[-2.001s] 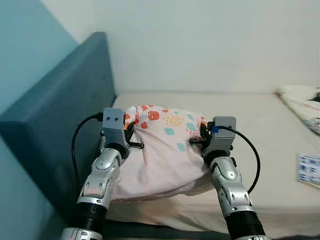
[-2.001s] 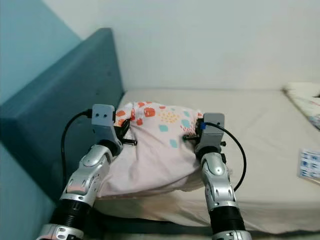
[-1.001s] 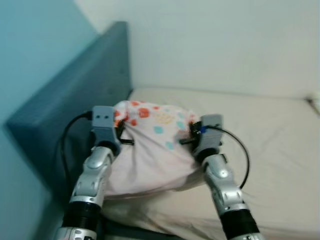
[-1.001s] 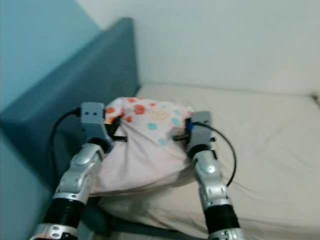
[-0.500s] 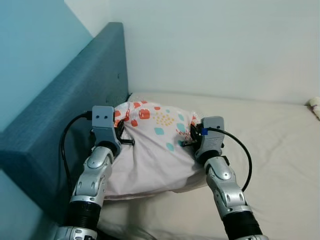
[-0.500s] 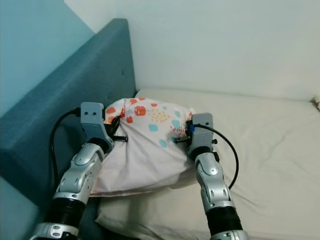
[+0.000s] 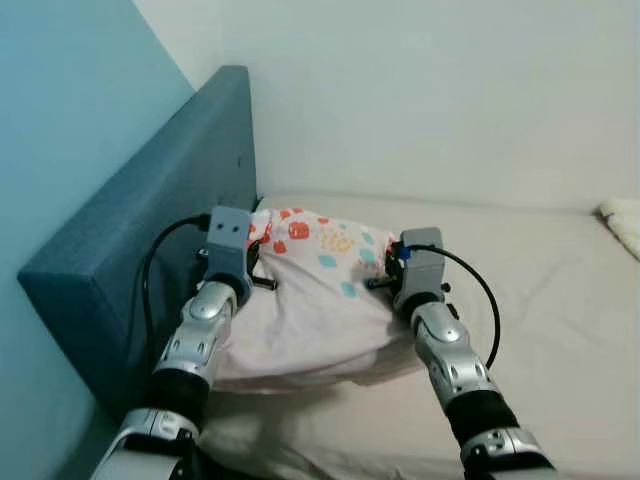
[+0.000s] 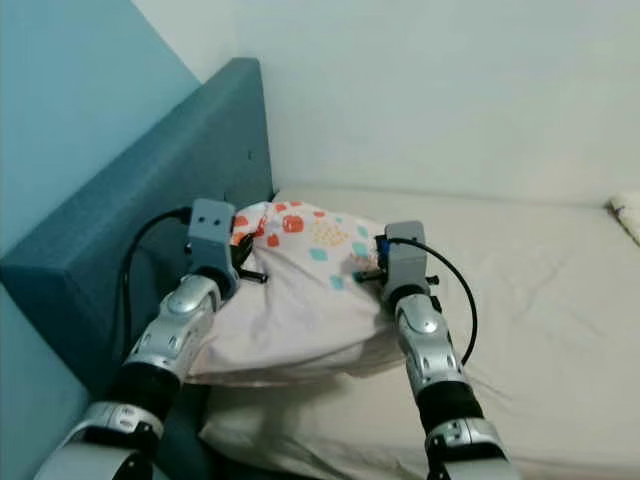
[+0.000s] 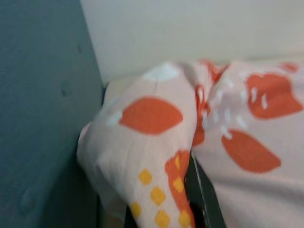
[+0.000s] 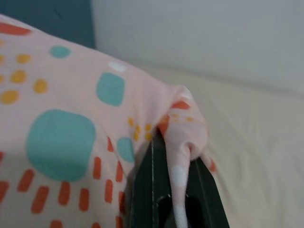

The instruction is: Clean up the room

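Pillow (image 7: 310, 300): pale pink case with orange, teal and yellow print; hangs from both grippers above the bed (image 7: 540, 300), at its head end, just beside the blue headboard (image 7: 150, 230)
Left gripper (image 7: 262, 262): at the pillow's headboard-side corner, jaws clamped on a fold of its fabric
Right gripper (image 7: 381, 276): at the opposite corner, jaws pinching a bunched fold of the pillow
Wall (image 7: 430, 90): plain white, behind the bed

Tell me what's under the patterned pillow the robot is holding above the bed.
The pillow is held up above the cream mattress beside the blue headboard. The left end effector and right end effector pinch its upper corners. Whatever lies directly beneath is covered.
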{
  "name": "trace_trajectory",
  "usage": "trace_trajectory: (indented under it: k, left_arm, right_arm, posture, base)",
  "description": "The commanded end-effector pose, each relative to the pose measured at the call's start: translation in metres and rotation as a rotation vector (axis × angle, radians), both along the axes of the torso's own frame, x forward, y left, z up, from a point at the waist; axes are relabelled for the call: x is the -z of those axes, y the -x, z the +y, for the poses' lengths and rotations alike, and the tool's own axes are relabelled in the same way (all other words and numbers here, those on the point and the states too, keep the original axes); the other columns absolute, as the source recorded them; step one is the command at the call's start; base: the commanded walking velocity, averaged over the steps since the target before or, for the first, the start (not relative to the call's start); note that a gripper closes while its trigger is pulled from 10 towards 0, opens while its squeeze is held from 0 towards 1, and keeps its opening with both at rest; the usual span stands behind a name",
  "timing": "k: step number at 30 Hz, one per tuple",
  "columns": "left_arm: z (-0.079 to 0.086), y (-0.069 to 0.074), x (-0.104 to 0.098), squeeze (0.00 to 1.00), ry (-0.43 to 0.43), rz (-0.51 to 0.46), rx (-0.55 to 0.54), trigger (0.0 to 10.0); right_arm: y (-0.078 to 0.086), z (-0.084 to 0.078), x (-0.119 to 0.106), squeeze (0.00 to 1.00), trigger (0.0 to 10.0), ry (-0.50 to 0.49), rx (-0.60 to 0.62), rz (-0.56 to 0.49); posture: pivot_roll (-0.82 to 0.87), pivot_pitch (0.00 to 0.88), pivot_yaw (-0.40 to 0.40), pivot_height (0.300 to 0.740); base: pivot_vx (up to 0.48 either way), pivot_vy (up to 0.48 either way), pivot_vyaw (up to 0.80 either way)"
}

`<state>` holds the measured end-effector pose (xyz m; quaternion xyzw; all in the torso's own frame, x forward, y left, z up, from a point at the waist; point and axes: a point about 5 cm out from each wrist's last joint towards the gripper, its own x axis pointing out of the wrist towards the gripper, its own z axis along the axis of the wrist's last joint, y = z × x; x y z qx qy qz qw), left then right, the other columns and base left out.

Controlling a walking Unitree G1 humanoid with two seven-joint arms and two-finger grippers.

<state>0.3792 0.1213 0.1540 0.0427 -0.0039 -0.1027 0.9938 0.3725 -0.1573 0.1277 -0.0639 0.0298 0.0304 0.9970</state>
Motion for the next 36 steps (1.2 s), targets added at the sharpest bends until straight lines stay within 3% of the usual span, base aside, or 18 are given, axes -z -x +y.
trace_trajectory:
  k: [1, 3, 5, 6, 10, 12, 14, 19, 23, 27, 29, 32, 33, 34, 36]
  left_arm:
    - [0.004, -0.005, -0.013, 0.0, -0.028, -0.062, -0.003, 10.0]
    - [0.005, -0.008, -0.017, 0.0, -0.025, -0.067, -0.012, 10.0]
    - [0.008, -0.021, -0.04, 0.0, -0.043, -0.121, -0.036, 10.0]
    - [0.008, -0.021, -0.04, 0.0, -0.043, -0.121, -0.036, 10.0]
    - [0.017, -0.034, -0.083, 0.0, -0.058, -0.247, -0.117, 10.0]
    - [0.017, -0.034, -0.083, 0.0, -0.058, -0.247, -0.117, 10.0]
    - [0.024, -0.038, -0.108, 0.0, -0.088, -0.324, -0.159, 10.0]
    - [0.04, -0.038, -0.135, 0.0, -0.166, -0.426, -0.213, 10.0]
    - [0.05, -0.036, -0.141, 0.0, -0.244, -0.476, -0.236, 10.0]
    - [0.059, -0.033, -0.107, 0.0, -0.416, -0.418, -0.19, 10.0]
    - [0.059, -0.032, -0.099, 0.0, -0.438, -0.398, -0.184, 10.0]
    - [0.046, -0.022, -0.033, 0.0, -0.533, -0.232, -0.109, 10.0]
    - [0.046, -0.022, -0.033, 0.0, -0.533, -0.232, -0.109, 10.0]
    - [0.039, -0.013, -0.002, 0.0, -0.555, -0.154, -0.085, 10.0]
    - [0.038, -0.011, 0.005, 0.0, -0.56, -0.138, -0.083, 10.0]
  right_arm:
    - [-0.006, -0.004, -0.011, 0.0, 10.0, 0.001, 0.015, -0.034]
    - [-0.01, -0.005, -0.017, 0.0, 10.0, 0.012, 0.021, -0.047]
    - [-0.024, -0.002, -0.049, 0.0, 10.0, 0.063, 0.019, -0.139]
    - [-0.024, -0.002, -0.049, 0.0, 10.0, 0.063, 0.019, -0.139]
    - [-0.036, 0.007, -0.086, 0.0, 10.0, 0.081, 0.004, -0.252]
    - [-0.036, 0.007, -0.086, 0.0, 10.0, 0.081, 0.004, -0.252]
    - [-0.04, 0.017, -0.105, 0.0, 10.0, 0.083, -0.034, -0.313]
    - [-0.042, 0.035, -0.124, 0.0, 10.0, 0.1, -0.091, -0.383]
    - [-0.042, 0.044, -0.123, 0.0, 10.0, 0.082, -0.115, -0.393]
    - [-0.033, 0.06, -0.072, 0.0, 10.0, 0.038, -0.168, -0.23]
    - [-0.031, 0.061, -0.063, 0.0, 10.0, 0.039, -0.173, -0.206]
    - [-0.011, 0.068, -0.001, 0.0, 10.0, 0.094, -0.199, -0.01]
    - [-0.011, 0.068, -0.001, 0.0, 10.0, 0.094, -0.199, -0.01]
    - [0.002, 0.069, 0.028, 0.0, 10.0, 0.084, -0.197, 0.099]
    - [0.005, 0.069, 0.035, 0.0, 10.0, 0.07, -0.189, 0.132]
  posture:
    - [0.04, 0.111, -0.024, 0.734]
    - [0.04, 0.126, -0.023, 0.734]
    - [0.04, 0.158, -0.029, 0.734]
    - [0.04, 0.158, -0.029, 0.734]
    - [0.04, 0.187, -0.04, 0.734]
    - [0.04, 0.187, -0.04, 0.734]
    - [0.04, 0.211, -0.046, 0.734]
    - [0.05, 0.226, -0.057, 0.734]
    - [0.05, 0.225, -0.061, 0.734]
    - [0.06, 0.24, -0.064, 0.734]
    - [0.06, 0.24, -0.064, 0.734]
    - [0.05, 0.258, -0.061, 0.734]
    - [0.05, 0.258, -0.061, 0.734]
    - [0.05, 0.261, -0.059, 0.734]
    - [0.05, 0.262, -0.059, 0.734]
  base:
    - [0.0, 0.0, 0.0]
    - [0.0, 0.0, 0.0]
    - [0.0, 0.0, 0.0]
    - [0.0, 0.0, 0.0]
    - [0.0, 0.0, 0.0]
    - [0.0, 0.0, 0.0]
    - [0.0, 0.0, 0.0]
    - [0.0, 0.0, 0.0]
    - [0.0, 0.0, 0.0]
    - [0.0, 0.0, 0.0]
    - [0.0, 0.0, 0.0]
    - [0.0, 0.0, 0.0]
    - [0.0, 0.0, 0.0]
    - [0.0, 0.0, 0.0]
    - [0.0, 0.0, 0.0]
